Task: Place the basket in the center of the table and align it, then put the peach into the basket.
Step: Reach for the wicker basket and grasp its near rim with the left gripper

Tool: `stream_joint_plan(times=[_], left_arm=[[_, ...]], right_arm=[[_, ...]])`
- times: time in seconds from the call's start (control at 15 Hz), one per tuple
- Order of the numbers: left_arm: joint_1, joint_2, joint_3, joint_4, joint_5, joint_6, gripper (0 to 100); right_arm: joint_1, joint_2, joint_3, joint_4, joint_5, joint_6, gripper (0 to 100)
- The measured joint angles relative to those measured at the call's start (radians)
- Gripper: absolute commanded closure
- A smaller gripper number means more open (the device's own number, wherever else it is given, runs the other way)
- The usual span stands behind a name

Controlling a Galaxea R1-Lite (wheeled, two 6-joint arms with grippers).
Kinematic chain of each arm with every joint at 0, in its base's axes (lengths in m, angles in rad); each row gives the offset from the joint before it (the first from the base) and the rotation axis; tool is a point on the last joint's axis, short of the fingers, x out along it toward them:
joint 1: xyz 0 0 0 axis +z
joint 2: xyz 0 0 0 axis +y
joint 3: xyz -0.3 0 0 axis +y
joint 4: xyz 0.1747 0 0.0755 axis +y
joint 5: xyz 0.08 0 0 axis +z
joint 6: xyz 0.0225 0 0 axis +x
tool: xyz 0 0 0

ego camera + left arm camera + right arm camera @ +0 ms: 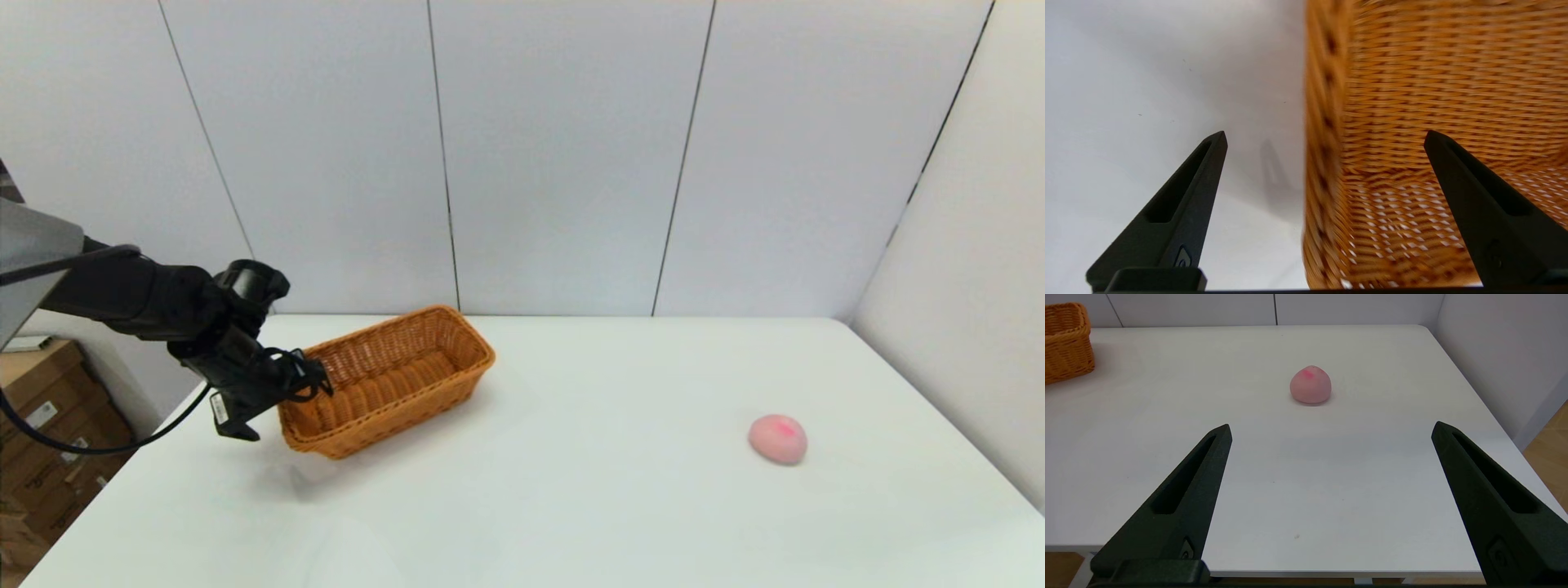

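Note:
The orange-brown woven basket (406,360) stands at an angle on the far left part of the white table (571,490), empty. My left gripper (304,382) is open at the basket's near-left short end. In the left wrist view this gripper (1325,132) straddles the braided rim of the basket (1453,81), one finger inside and one outside over the table (1147,81). The pale pink peach (778,438) lies alone on the right side. My right gripper (1332,425) hangs open over the table's near edge, well short of the peach (1310,384); the basket (1065,343) shows far off.
Cardboard boxes (41,425) stand on the floor beyond the table's left edge. Grey wall panels (555,163) close off the back, and a side wall (963,286) runs along the right edge. Bare tabletop lies between basket and peach.

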Motion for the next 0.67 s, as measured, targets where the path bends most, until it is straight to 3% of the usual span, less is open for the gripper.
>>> stream_joint_plan(times=[0.07,0.67], left_arm=[[0.008,0.022,-0.002,0.000,-0.009,0.001,100],[0.030,0.078,-0.021,-0.006,-0.077,0.007,100]], right_arm=[[0.000,0.000,0.000,0.000,0.000,0.000,0],[0.000,0.000,0.000,0.000,0.000,0.000,0]])
